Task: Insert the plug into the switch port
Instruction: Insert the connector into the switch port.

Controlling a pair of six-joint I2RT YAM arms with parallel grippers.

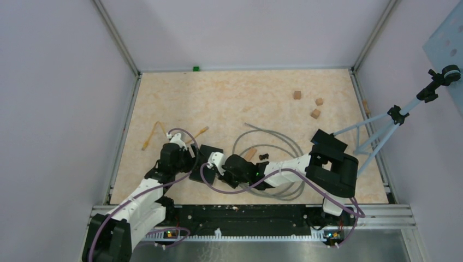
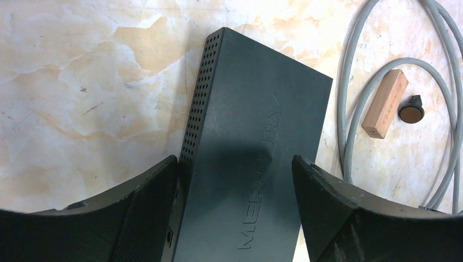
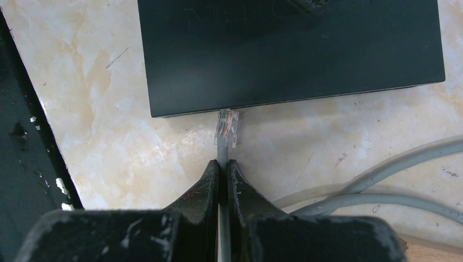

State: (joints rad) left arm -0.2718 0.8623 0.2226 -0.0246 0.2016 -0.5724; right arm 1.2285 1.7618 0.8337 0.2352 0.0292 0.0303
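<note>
Clamping the cable [image 3: 222, 153] behind the plug [image 3: 226, 128], my right gripper [image 3: 223, 165] held it at the switch [image 3: 289, 49] just ahead; it could tilt and jam. My left gripper [image 2: 235, 161] straddled the switch, grip unclear, so that might slide.

- Counting two claws, left claw [image 2: 235, 161] and right claw [image 3: 223, 166].
- Counting one black switch [image 2: 256, 147], lying between the left claw's jaws.
- Counting one clear plug [image 3: 226, 126], sitting just ahead of the right claw's jaws, and one grey cable [image 3: 223, 218], running back between them.
- Counting one oblong wooden block [image 2: 385, 103] and one black round piece [image 2: 410, 111], lying right of the left claw.
- Counting three wooden cubes [image 1: 297, 95] [image 1: 319, 101] [image 1: 315, 113], sitting well beyond the right claw.
- Counting one tripod [image 1: 382, 131], standing far off to that claw's right.
</note>
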